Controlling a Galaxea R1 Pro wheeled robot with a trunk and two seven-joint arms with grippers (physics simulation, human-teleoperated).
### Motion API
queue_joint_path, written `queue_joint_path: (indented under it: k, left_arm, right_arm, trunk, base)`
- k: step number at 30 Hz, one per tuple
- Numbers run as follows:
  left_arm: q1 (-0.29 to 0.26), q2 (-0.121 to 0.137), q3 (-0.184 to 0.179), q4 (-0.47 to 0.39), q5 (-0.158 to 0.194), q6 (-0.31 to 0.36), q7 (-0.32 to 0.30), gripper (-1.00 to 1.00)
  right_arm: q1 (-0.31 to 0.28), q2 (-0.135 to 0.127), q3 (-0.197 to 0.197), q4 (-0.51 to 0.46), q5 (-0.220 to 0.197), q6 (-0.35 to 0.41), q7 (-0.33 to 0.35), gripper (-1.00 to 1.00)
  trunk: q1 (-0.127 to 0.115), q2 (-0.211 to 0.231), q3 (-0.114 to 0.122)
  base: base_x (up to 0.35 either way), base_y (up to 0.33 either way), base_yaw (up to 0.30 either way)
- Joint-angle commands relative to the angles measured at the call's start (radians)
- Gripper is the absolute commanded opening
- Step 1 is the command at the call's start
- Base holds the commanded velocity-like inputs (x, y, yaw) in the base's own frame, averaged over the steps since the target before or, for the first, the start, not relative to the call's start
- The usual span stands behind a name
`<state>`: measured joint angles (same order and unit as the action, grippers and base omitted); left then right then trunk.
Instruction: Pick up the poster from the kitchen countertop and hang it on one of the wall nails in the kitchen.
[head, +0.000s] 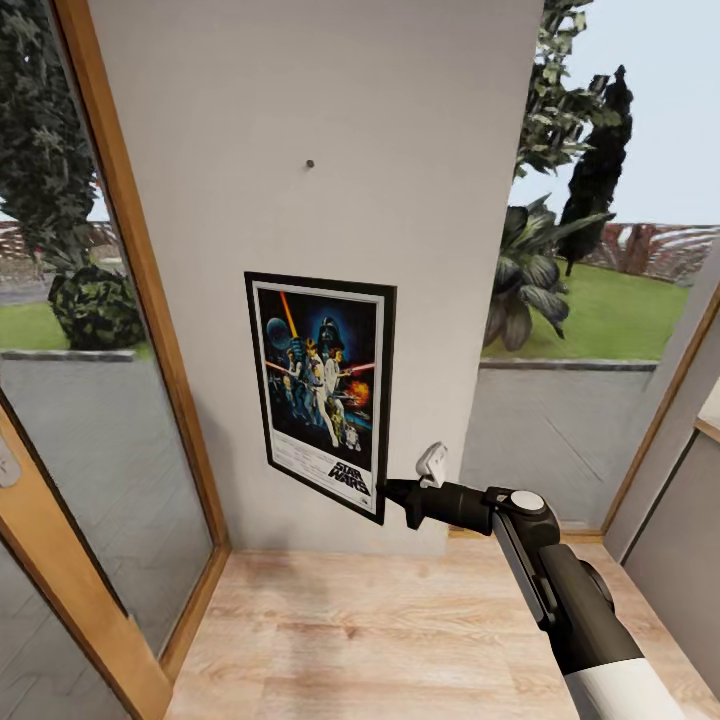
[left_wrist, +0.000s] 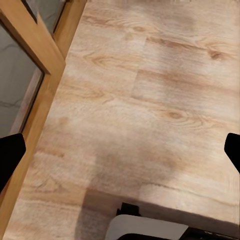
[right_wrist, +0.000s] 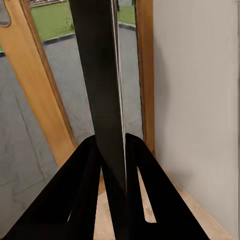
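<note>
Already off the countertop: the poster (head: 322, 390) is clamped at its lower right corner by the right end effector (head: 396, 497), well below the wall nail (head: 310, 163). Hanging remains. Left end effector (left_wrist: 120, 150) apparently released.

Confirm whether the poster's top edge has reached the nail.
No: the poster sits well below the nail, held at its lower corner by the right gripper.

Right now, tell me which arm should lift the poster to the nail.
Right. The right gripper already clamps the poster at its lower corner, in front of the wall panel below the wall nail. The left gripper is open over the floor.
</note>
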<state>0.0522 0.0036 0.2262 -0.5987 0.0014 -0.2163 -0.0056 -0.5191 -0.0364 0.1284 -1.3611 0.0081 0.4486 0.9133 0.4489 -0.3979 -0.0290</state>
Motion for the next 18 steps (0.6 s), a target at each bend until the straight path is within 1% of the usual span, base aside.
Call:
queue_joint_path:
  k: [1,6,11,15,18]
  left_arm:
    - [0.000,0.000,0.001,-0.001,0.000,-0.001,-0.001,1.00]
    - [0.000,0.000,0.001,-0.001,0.000,-0.001,-0.001,1.00]
    - [0.000,0.000,0.001,-0.001,0.000,-0.001,-0.001,1.00]
    - [0.000,0.000,0.001,-0.001,0.000,-0.001,-0.001,1.00]
    - [0.000,0.000,0.001,-0.001,0.000,-0.001,-0.001,1.00]
  right_arm:
    - [-0.001,0.000,0.000,-0.001,-0.002,0.008,0.004,-1.00]
    - [-0.001,0.000,0.000,-0.001,-0.002,0.008,0.003,-1.00]
    - [-0.001,0.000,0.000,-0.001,-0.002,0.008,0.001,-1.00]
    - [-0.001,0.000,0.000,-0.001,-0.002,0.008,0.001,-1.00]
    - [-0.001,0.000,0.000,-0.001,-0.002,0.008,0.001,-1.00]
  trunk:
    - [0.001,-0.002,-0.002]
    - [0.001,-0.002,-0.002]
    - [0.001,-0.002,-0.002]
    - [0.001,-0.002,-0.002]
    - [0.001,-0.002,-0.002]
  base:
    - [0.266,0.001,0.000]
    - [0.279,0.000,0.000]
    - [0.119,0.000,0.000]
    - [0.219,0.000,0.000]
    - [0.092,0.000,0.000]
